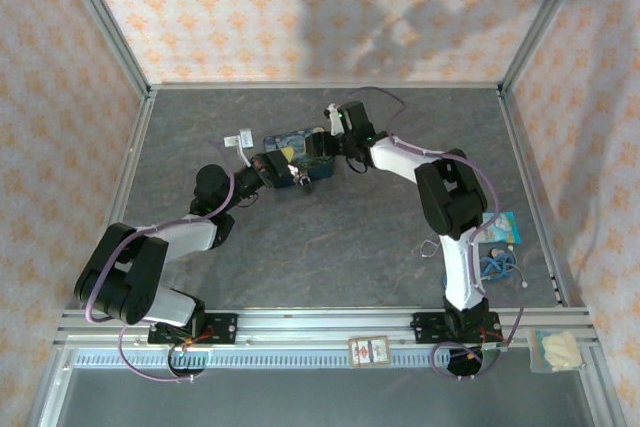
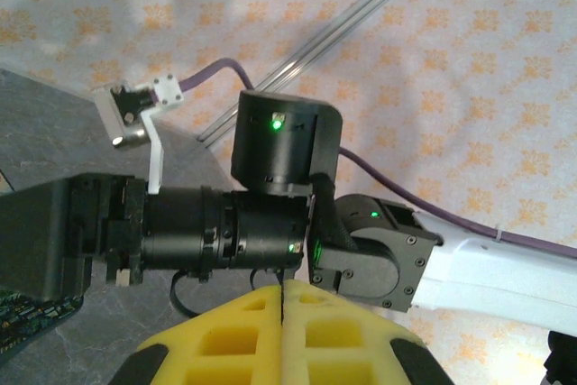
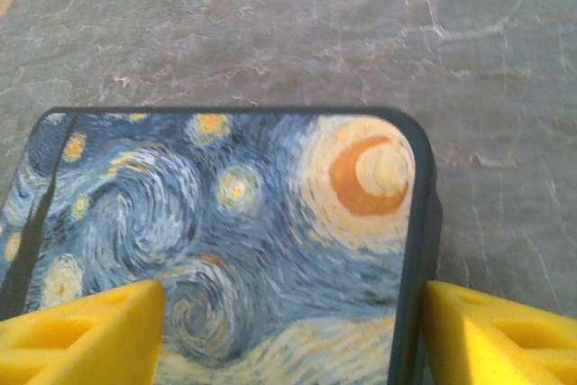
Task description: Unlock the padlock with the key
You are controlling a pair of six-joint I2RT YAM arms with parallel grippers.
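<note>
A blue-and-yellow painted box (image 1: 300, 152) lies at the table's back centre, and both arms meet over it. My left gripper (image 1: 292, 177) is at the box's near side. In the left wrist view its yellow fingers (image 2: 225, 340) are pressed together, and a thin dark sliver (image 2: 282, 288), apparently the key, pokes out at the tips. My right gripper (image 1: 335, 142) hangs over the box's right end. It is open (image 3: 293, 293), with one finger over the painted lid (image 3: 270, 223) and the other just past the dark right edge. The padlock is at the box's near edge.
The right arm's black wrist (image 2: 270, 223) sits close in front of my left fingers. A blue packet (image 1: 500, 227) and loose wire loops (image 1: 495, 265) lie by the right arm's base. A card (image 1: 368, 350) and a small bag (image 1: 555, 350) rest on the front rail.
</note>
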